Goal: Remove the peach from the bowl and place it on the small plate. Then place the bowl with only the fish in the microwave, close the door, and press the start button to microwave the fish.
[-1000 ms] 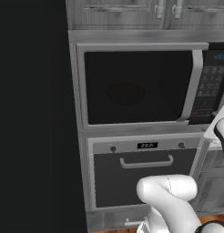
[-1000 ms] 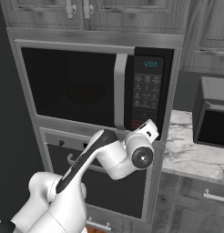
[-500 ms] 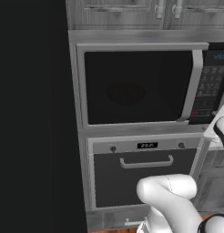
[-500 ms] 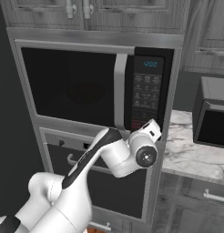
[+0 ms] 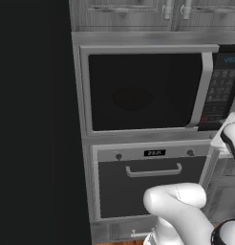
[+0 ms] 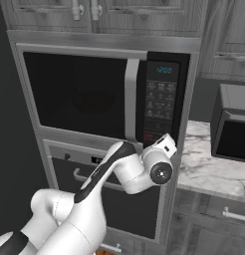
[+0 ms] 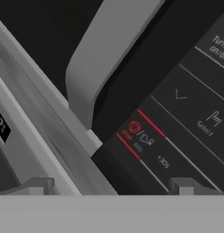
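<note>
The microwave point(image 5: 143, 91) point(image 6: 84, 94) is built into the cabinet wall and its door is shut. A dim round shape point(image 5: 133, 98) shows behind the dark glass; I cannot tell whether it is the bowl. The peach, the fish and the small plate are out of view. My gripper point(image 7: 111, 189) is open, its two tips far apart with nothing between them, close in front of the control panel's lower end. The red-marked stop button point(image 7: 140, 133) lies just above the gap. The hand point(image 6: 163, 147) point(image 5: 230, 134) sits at the panel's bottom corner.
The door's grey vertical handle point(image 6: 130, 99) point(image 7: 109, 54) runs just left of the keypad point(image 6: 162, 102). Below is an oven drawer with a bar handle point(image 5: 153, 170). A marble counter point(image 6: 209, 164) with a dark appliance point(image 6: 234, 127) lies to the right.
The hand has edged slightly toward the panel's lower corner. The jaws stay open and the door stays shut.
</note>
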